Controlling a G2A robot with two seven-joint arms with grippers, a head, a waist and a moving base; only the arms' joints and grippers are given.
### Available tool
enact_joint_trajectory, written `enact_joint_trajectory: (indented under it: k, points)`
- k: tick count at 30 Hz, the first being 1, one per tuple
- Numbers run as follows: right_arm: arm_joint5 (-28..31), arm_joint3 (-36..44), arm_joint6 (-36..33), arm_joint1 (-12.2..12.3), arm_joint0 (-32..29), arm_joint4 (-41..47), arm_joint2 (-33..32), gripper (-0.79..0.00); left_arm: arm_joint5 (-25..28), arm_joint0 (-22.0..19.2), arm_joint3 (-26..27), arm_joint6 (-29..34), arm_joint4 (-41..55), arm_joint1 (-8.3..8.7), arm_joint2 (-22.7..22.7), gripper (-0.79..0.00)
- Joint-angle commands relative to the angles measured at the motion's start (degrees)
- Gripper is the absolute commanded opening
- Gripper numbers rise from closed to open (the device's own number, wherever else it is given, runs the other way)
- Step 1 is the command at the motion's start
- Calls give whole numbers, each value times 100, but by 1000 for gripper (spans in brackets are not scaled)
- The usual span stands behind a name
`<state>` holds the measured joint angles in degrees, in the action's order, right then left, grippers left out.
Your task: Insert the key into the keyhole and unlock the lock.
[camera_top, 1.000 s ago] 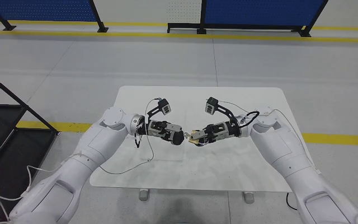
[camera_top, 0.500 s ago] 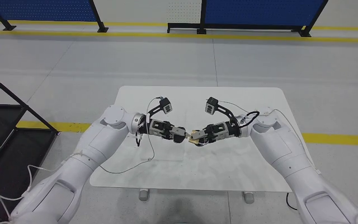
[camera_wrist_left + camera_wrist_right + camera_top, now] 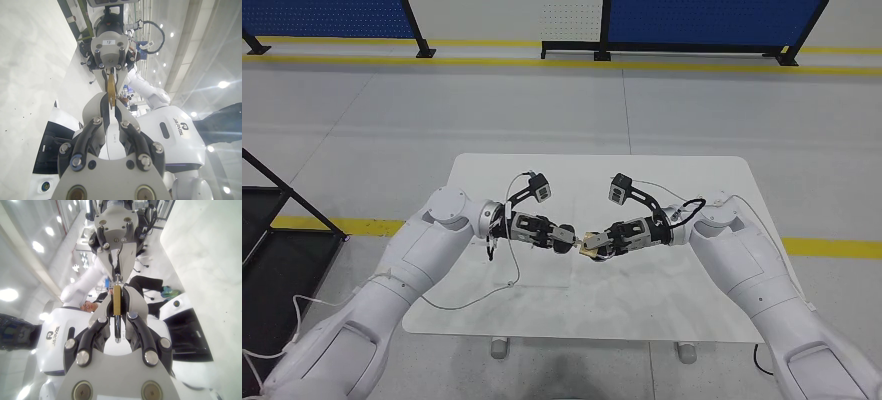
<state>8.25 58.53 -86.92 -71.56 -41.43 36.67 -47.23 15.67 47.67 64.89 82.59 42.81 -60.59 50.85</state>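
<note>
A: Where is the lock held?
B: The brass lock (image 3: 117,300) is clamped between the closed fingers of the right gripper (image 3: 118,294), raised above the middle of the table (image 3: 672,180).
A: And the key?
B: The key (image 3: 117,278) is between the still closing fingers of the left gripper (image 3: 111,103). Its thin blade is lined up with the lock's end and met there. How deep it is seated cannot be told.
</note>
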Motion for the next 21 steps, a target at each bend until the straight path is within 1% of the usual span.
enact_joint_trajectory:
  k: [1, 2, 14, 18, 21]
  points:
    - [0, 0, 0, 0, 0, 0, 0, -785, -43, -2, 9, -22, -51, -5, 8, -757]
    - [0, 0, 0, 0, 0, 0, 0, -785, -57, -3, 21, -36, -69, -8, 13, -785]
    - [0, 0, 0, 0, 0, 0, 0, -785, -207, 30, 119, -75, -190, -39, 74, -785]
    - [0, 0, 0, 0, 0, 0, 0, -785, -214, 41, 133, -45, -211, -55, 77, -785]
    - [0, 0, 0, 0, 0, 0, 0, -785, -127, 42, 149, -11, -273, -62, 89, -785]
